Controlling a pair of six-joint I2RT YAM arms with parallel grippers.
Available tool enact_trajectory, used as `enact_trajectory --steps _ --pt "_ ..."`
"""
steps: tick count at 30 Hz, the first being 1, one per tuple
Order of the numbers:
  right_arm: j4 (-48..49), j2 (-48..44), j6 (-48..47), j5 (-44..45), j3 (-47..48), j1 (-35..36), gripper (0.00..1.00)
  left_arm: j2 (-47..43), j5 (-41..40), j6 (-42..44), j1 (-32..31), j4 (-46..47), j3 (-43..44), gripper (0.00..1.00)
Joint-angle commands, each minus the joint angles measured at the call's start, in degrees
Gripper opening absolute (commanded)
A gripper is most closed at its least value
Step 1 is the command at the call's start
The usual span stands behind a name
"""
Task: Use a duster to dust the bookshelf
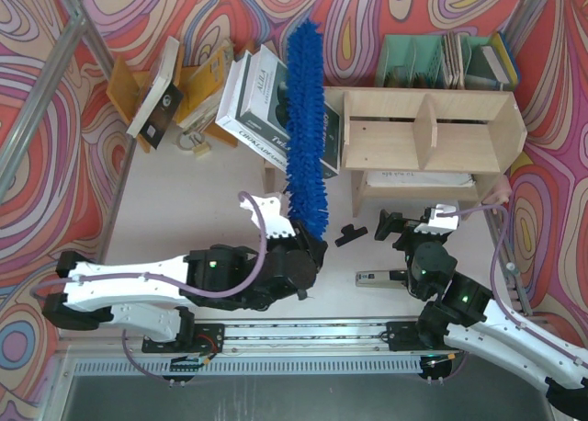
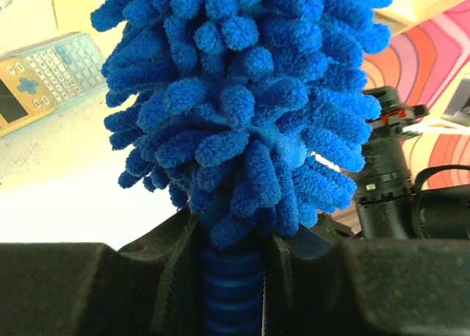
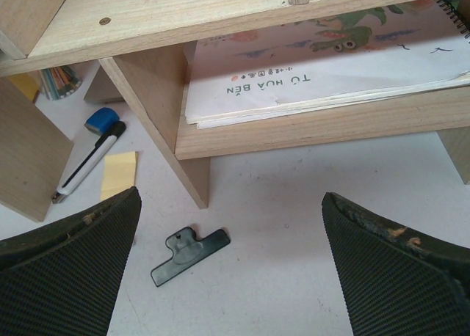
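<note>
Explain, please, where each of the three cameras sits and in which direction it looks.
Top external: above and behind the arms, looking down; both arms show, the left pincer holding the duster, the bookshelf beyond.
Left wrist: on the left arm, looking along the duster clamped between its fingers.
Right wrist: low, facing the bookshelf's lower level; the open right pincer frames the view.
Shared: the black clip lies in both the right wrist and top views.
</note>
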Motion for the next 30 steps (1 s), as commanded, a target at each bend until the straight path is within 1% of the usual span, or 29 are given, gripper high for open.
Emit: enact_trajectory --steps 1,4,7,14,17,21,25,30 --pt "0.21 0.20 0.35 1.30 1.08 0.04 0.99 3.59 3.88 1.61 1.14 -0.07 0.80 0.00" --pt "0.06 0.21 0.45 1.47 1.08 0.00 0.99 4.94 8.40 2.05 2.69 0.76 0.88 0.00" --pt "-0.01 0.11 0.47 1.56 1.08 0.04 0.99 5.21 10.66 2.36 3.83 1.52 0.60 0.00" --pt "0.03 0.11 0.40 1.65 1.08 0.01 0.99 3.53 8.54 4.03 3.92 1.81 0.91 0.00" --pt "0.03 0.14 0.35 1.54 1.08 -0.02 0.99 1.63 5.84 3.89 3.92 0.23 1.08 0.00" --pt "0.06 0.11 0.41 1.65 1.09 0.04 0.99 -1.18 3.40 3.55 3.92 0.78 -0.82 0.00" --pt "0.06 0.16 0.39 1.65 1.08 0.00 0.99 -1.43 3.78 3.44 3.95 1.16 -1.39 0.00" --pt "-0.10 0.12 0.46 1.74 1.08 0.03 0.99 1.51 6.58 3.70 3.91 2.39 -1.01 0.00"
